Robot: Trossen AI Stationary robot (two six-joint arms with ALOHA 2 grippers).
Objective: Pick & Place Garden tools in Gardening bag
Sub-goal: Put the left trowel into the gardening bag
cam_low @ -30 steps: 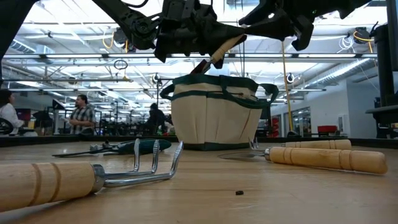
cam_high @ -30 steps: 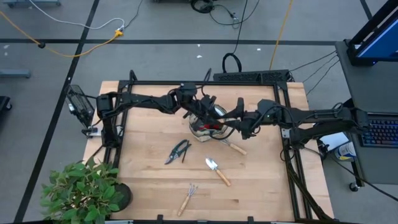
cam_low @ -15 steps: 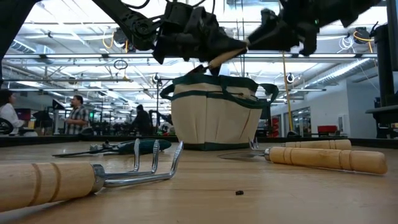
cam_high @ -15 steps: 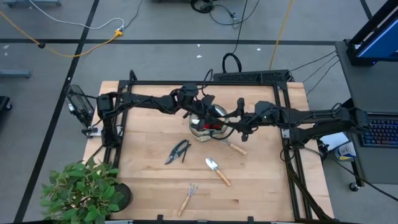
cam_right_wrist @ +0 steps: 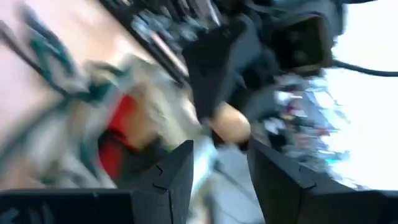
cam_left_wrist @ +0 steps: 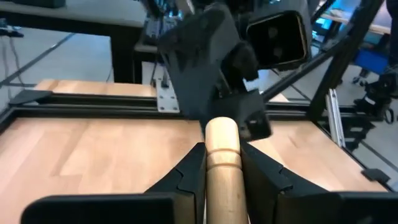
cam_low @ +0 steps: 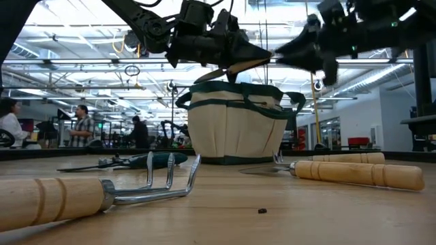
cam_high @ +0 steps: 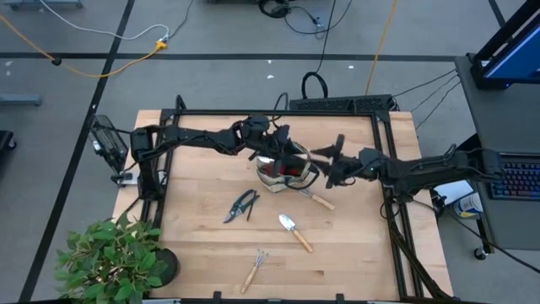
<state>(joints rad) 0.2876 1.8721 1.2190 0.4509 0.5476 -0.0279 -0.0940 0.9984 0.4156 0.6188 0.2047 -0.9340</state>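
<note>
Since a second ago the right gripper [cam_high: 327,160] has dipped a little beside the gardening bag [cam_high: 283,167]; its jaws stand apart with nothing between them. Left gripper [cam_high: 283,148] hangs over the bag's mouth, jaws narrow and clamped on a wooden tool handle [cam_left_wrist: 222,163] that tilts above the rim; which tool it belongs to, hard to say. Red glove [cam_high: 290,171] shows inside the bag. On the table: one trowel [cam_high: 317,200] just beside the bag, pruning shears [cam_high: 242,205] nearer the front, a second trowel [cam_high: 295,231] to their right, hand rake [cam_high: 254,270] nearest the front edge. Potted plant [cam_high: 114,257] at the front left corner.
</note>
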